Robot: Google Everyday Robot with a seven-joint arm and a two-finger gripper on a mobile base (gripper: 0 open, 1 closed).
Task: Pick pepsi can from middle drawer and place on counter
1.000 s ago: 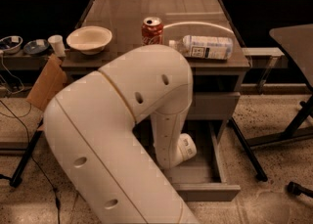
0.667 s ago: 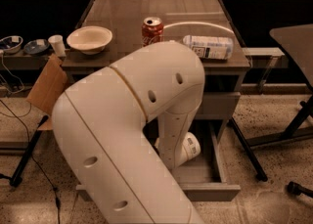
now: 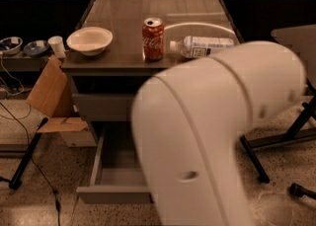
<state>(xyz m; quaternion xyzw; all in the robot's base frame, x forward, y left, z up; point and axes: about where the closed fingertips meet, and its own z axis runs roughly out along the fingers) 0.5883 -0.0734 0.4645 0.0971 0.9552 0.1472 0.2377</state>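
Presently blind on the working end: my arm [image 3: 217, 136] fills the right and lower part of the view as one broad white bulk. The gripper is hidden somewhere behind it, so I cannot tell how wide it stands or whether it holds anything. Middle drawer [image 3: 97, 166] is pulled out. Only its left portion shows, grey floor bare there, and the rest is behind the arm. No pepsi can is visible, neither in that exposed part nor on the counter [image 3: 148, 15]; if it is in the drawer it lies in the hidden right half, or it is in the claw. Counter carries a red Coca-Cola can [image 3: 153, 39] upright near the front edge, a water bottle [image 3: 203, 47] lying on its side just right of it, and a pale bowl [image 3: 89, 40] to the left. The closed drawer front [image 3: 101, 106] sits above the open one.

Risks as I judge them: coming up out of the drawer unseen, a can could clip that upper drawer front or the counter lip and be knocked loose. A shallow or off-centre hold would let it slip on the way up. Setting down near the front edge could nudge the Coca-Cola can over or set the bottle rolling. The clearer ground looks to be farther back, behind the Coca-Cola can.
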